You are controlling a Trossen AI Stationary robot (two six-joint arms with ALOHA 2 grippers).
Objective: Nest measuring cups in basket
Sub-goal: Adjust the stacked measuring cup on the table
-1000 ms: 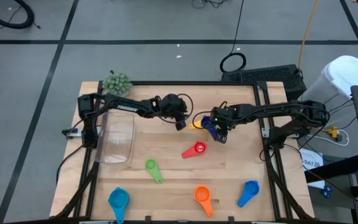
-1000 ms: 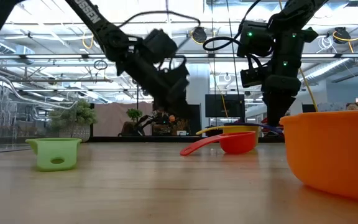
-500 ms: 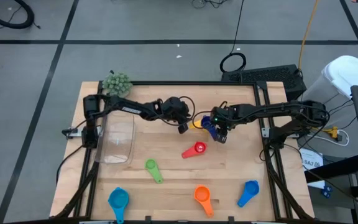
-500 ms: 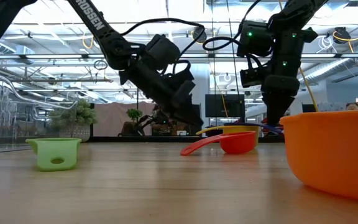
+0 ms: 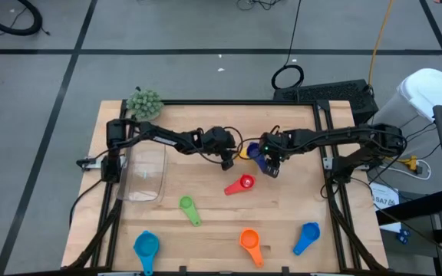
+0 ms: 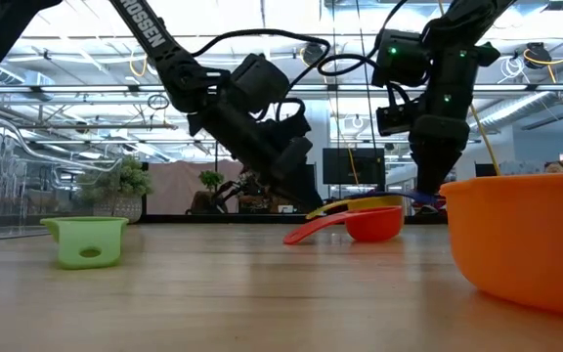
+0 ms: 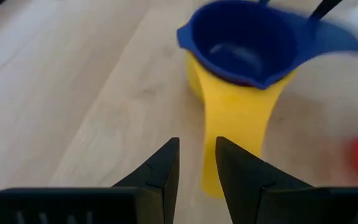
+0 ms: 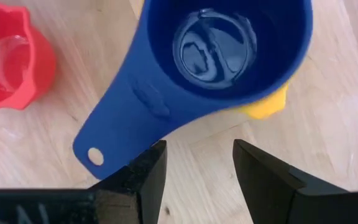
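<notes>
**Both grippers meet at the stacked blue and yellow cups**

At the table's left edge you have the basket (image 5: 146,171), lying on the wood with no cup in it, the fuzzy ball (image 5: 143,102) beyond its far corner. The left gripper (image 5: 225,160) sits mid-table, fingers a narrow gap apart and holding nothing; the yellow cup's (image 7: 236,118) handle lies just ahead of its tips. The dark blue cup (image 8: 219,59) sits nested in the yellow one. Your right gripper (image 5: 273,167) hovers over them, jaws parted and gripping nothing, the blue handle beside one finger. The red cup (image 5: 243,184) lies just nearer. Along the near edge: light blue cup (image 5: 146,247), green cup (image 5: 188,208), orange cup (image 5: 250,242), second light blue cup (image 5: 307,234).
</notes>
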